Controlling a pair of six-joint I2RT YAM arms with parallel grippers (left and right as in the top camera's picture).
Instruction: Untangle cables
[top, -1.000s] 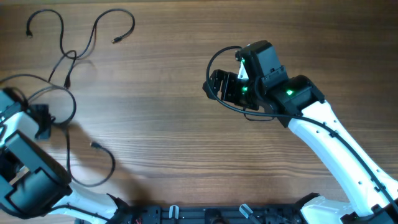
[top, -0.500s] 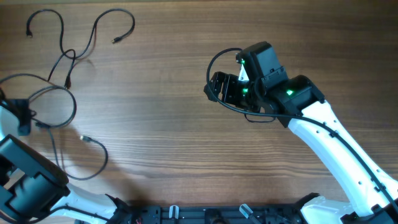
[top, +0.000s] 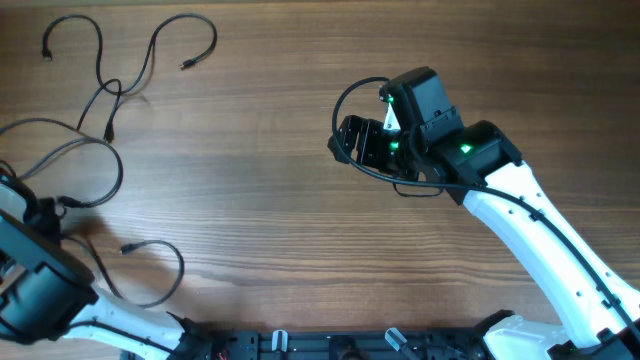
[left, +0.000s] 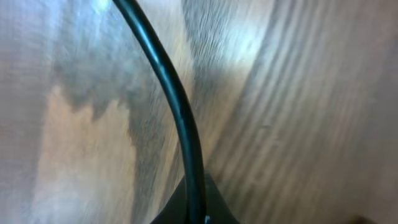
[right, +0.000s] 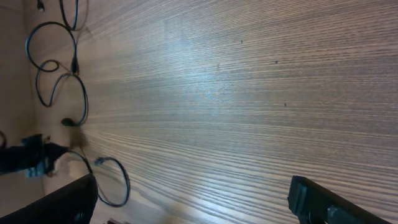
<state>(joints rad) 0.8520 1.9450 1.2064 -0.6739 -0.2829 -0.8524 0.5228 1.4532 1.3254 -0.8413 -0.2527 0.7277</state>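
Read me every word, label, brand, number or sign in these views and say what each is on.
None can be read. The right arm shows only green lights and a small white patch, too small to tell whether it bears print. The cables and the wooden table carry no markings that show.

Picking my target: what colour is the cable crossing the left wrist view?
The cable is plain black, clearest in the left wrist view.

The cables (top: 117, 90) lie at the table's (top: 250, 150) left, right gripper (top: 343, 142) well apart.
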